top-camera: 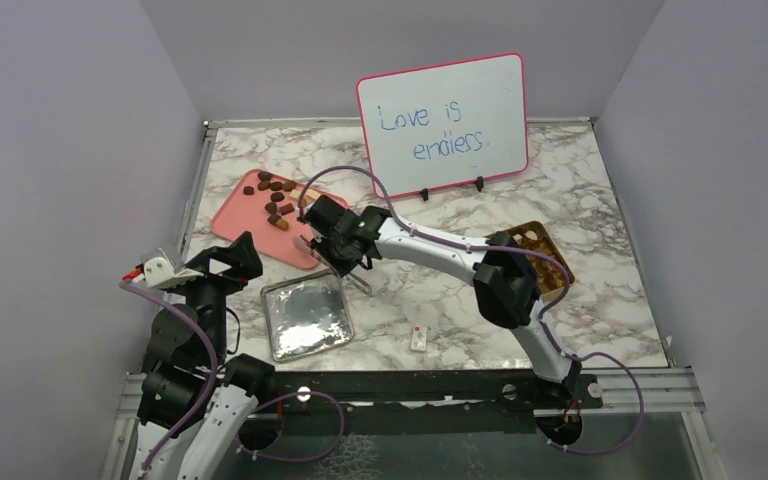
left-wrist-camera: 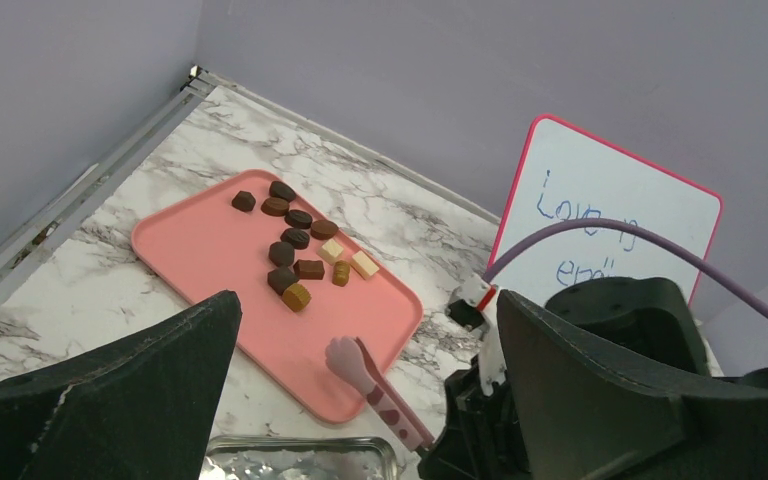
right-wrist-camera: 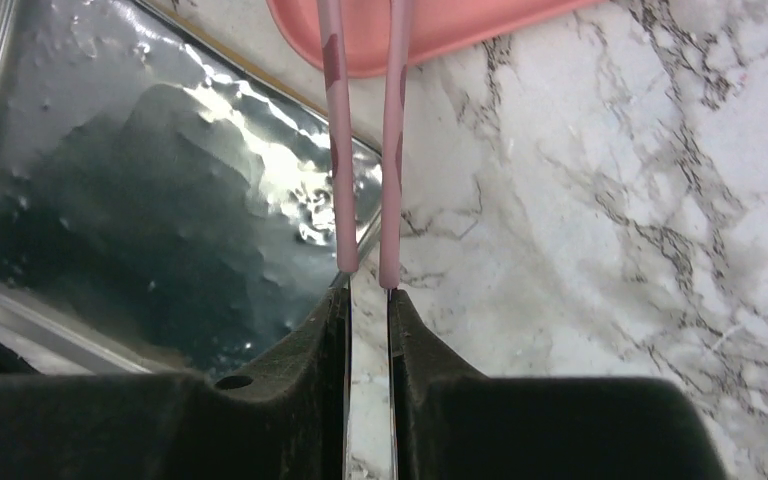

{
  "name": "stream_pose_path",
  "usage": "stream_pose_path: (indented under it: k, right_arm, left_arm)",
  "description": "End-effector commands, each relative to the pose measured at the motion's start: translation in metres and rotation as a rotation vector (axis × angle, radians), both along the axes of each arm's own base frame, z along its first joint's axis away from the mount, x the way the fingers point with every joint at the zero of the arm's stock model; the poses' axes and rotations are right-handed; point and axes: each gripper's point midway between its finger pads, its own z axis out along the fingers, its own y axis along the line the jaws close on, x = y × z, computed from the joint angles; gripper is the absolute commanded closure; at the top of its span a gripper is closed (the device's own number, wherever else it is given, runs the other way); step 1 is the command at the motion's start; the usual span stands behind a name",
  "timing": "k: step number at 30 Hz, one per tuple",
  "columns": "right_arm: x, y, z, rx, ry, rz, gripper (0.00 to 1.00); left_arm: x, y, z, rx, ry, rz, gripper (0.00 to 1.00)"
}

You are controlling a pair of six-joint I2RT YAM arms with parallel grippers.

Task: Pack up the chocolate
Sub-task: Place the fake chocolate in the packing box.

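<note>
Counting the chocolate (left-wrist-camera: 295,238) from the left wrist view gives thirteen bite-size pieces: nine dark brown, two tan-orange and two pale cream squares. All of them sit in a loose cluster on the far half of one salmon-pink rectangular plastic tray (left-wrist-camera: 200,250); none is in any container.

One pair of pale pink plastic tongs (right-wrist-camera: 338,150) is grasped by the right claw (right-wrist-camera: 368,310). Its two black fingers (right-wrist-camera: 305,350) are clenched on the tongs' two slim arms, which run out nearly parallel with a narrow gap between them. The one hand-shaped tip that shows hangs over the pink tray's near rim, apart from the nearest chocolate and holding nothing.

The left claw (left-wrist-camera: 367,305) is released, its jaws spread wide – it hangs near the table's left edge, facing the tray and touching nothing.

Around them on the white-and-grey marbled tabletop (top-camera: 580,190):
- one shiny silver square foil tray (top-camera: 307,315), just beside the pink tray's near corner, with nothing in it;
- one gold-brown square box (top-camera: 548,250) at the right, partly hidden behind the right arm's dark elbow;
- one small white rectangular tag (top-camera: 419,338), lying alone between the foil tray and the right arm;
- one pink-framed whiteboard (top-camera: 443,125) standing upright at the back on two black feet, with "Love is endless." in blue.

The right arm stretches across the middle of the table – its claw and tongs stand between the pink tray and the foil tray.
</note>
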Motion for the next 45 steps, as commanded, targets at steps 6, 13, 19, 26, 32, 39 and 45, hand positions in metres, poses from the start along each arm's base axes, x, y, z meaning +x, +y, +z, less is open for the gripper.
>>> stream_pose_path:
  k: [6, 13, 19, 26, 32, 39, 45]
  right_arm:
    - [-0.024, -0.050, 0.072, 0.118, -0.069, -0.098, 0.87]
    - [-0.053, -0.112, 0.076, 0.098, -0.039, -0.208, 0.87]
    - [-0.069, -0.161, 0.082, 0.067, -0.047, -0.311, 0.86]
    - [-0.077, -0.220, 0.090, -0.044, -0.084, -0.478, 0.86]
    - [-0.079, -0.270, 0.092, -0.111, -0.061, -0.623, 0.85]
    - [-0.090, -0.323, 0.080, -0.193, 0.018, -0.732, 0.84]
    - [-0.097, -0.346, 0.071, -0.210, 0.048, -0.803, 0.82]
  left_arm:
    - [0.004, -0.006, 0.000, 0.004, 0.005, -0.025, 0.01]
    - [0.015, -0.026, -0.008, 0.032, 0.041, -0.114, 0.01]
    - [0.031, -0.051, -0.026, 0.068, 0.140, -0.220, 0.01]
    - [0.041, -0.076, -0.045, 0.112, 0.228, -0.344, 0.01]
    - [0.045, -0.087, -0.054, 0.128, 0.261, -0.395, 0.01]
    - [0.047, -0.087, -0.059, 0.142, 0.275, -0.397, 0.01]
    - [0.047, -0.087, -0.059, 0.145, 0.274, -0.396, 0.01]
